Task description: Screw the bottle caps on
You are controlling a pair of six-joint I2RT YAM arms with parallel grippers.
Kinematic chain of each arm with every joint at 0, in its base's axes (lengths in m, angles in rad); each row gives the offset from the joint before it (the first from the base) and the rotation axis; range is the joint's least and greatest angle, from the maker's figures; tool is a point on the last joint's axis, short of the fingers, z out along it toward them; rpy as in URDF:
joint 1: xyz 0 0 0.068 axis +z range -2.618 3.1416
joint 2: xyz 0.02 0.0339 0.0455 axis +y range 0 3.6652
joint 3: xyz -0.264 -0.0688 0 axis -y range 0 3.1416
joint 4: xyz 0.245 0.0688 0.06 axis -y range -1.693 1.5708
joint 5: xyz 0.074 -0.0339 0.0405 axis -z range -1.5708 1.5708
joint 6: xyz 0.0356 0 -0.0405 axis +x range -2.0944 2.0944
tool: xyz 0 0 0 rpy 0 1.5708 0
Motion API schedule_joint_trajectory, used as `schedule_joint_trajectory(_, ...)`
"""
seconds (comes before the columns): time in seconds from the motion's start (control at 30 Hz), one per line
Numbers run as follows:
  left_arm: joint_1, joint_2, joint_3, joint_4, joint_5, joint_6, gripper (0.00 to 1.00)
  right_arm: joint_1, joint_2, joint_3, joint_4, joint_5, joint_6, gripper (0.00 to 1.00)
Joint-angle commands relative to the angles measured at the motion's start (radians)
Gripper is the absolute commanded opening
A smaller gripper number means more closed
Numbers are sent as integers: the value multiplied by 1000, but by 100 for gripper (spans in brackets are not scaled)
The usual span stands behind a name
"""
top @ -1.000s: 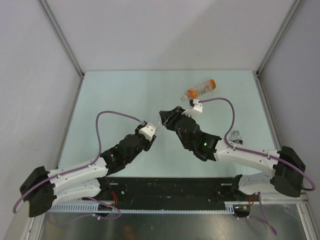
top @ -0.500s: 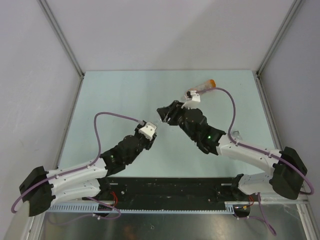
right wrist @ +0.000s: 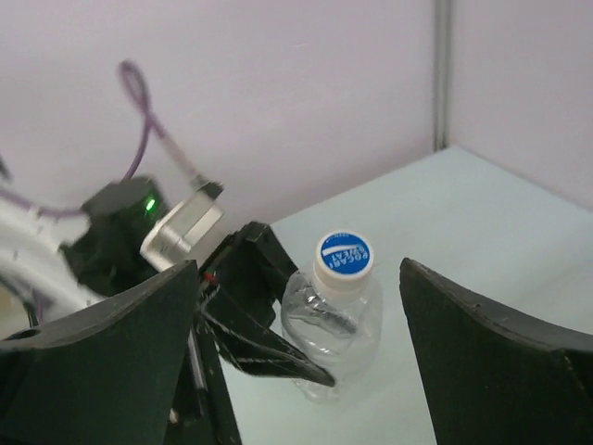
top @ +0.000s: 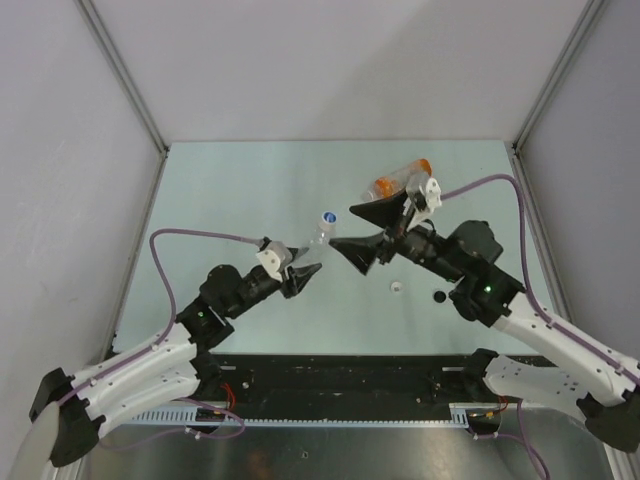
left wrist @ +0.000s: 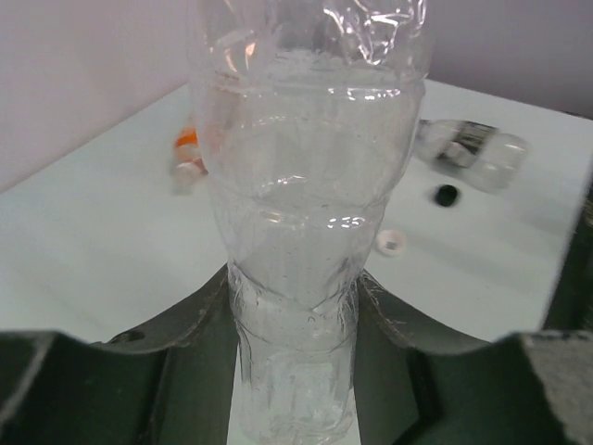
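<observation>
Left fingers (top: 303, 272) closed tight on the lower body of the plain clear crinkled plastic bottle (top: 321, 236), approx. mid-surface. Left wrist view shows one finger pressed on each side of its narrow waist (left wrist: 295, 306). Bottle roughly upright, top leaning away from the arm bases. Its base is clear of the pale green surface (top: 230, 190).

Round white screw cap w/ blue printed disc on top (top: 328, 216) sits on that bottle's neck, also seen in the right wrist view (right wrist: 343, 255). How far it's threaded on: can't tell.

Right fingers (top: 362, 252) spread wide, holding nothing. In the top view they sit just right of the held bottle. In the right wrist view the capped top shows in the gap between them (right wrist: 93, 362), no contact.

Orange-tinted clear plastic bottle (top: 400, 180) lies on its side towards the far right of the surface, just behind the right fingers.

Small plain white round cap (top: 397, 287) lies loose on the surface beside the right arm. Small black round cap (top: 439, 296) is near it on the right, the two apart. Both also show in the left wrist view: white (left wrist: 392, 243), black (left wrist: 447, 194).

Third clear plastic bottle w/ dark label (left wrist: 473, 153) lies on its side beyond the black cap, seen only in the left wrist view. Label too blurred to read.
</observation>
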Motion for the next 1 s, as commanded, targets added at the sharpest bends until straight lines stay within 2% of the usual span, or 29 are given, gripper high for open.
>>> schedule_joint_trajectory(0.0, 39, -69, -37, 31, 470, 60, 0, -55, -61, 6, -127, -398, -350, 92)
schedule_joint_trajectory(0.07, 42, -96, -49, 30, 606, 90, 0, -84, -92, 4, -197, -574, -466, 91)
schedule_joint_trajectory(0.13, 43, -111, -57, 30, 676, 105, 0, -95, -117, 3, -261, -700, -548, 90)
schedule_joint_trajectory(0.27, 43, -109, -58, 29, 735, 117, 0, -98, -141, 3, -319, -821, -611, 88)
schedule_joint_trajectory(0.57, 43, -50, -36, 29, 769, 120, 0, -63, -90, 3, -224, -933, -578, 80)
schedule_joint_trajectory(0.87, 43, -36, -33, 29, 761, 117, 0, 11, -56, 3, -176, -896, -583, 61)
schedule_joint_trajectory(0.97, 43, -32, -31, 29, 752, 113, 0, 22, -45, 3, -166, -876, -569, 51)
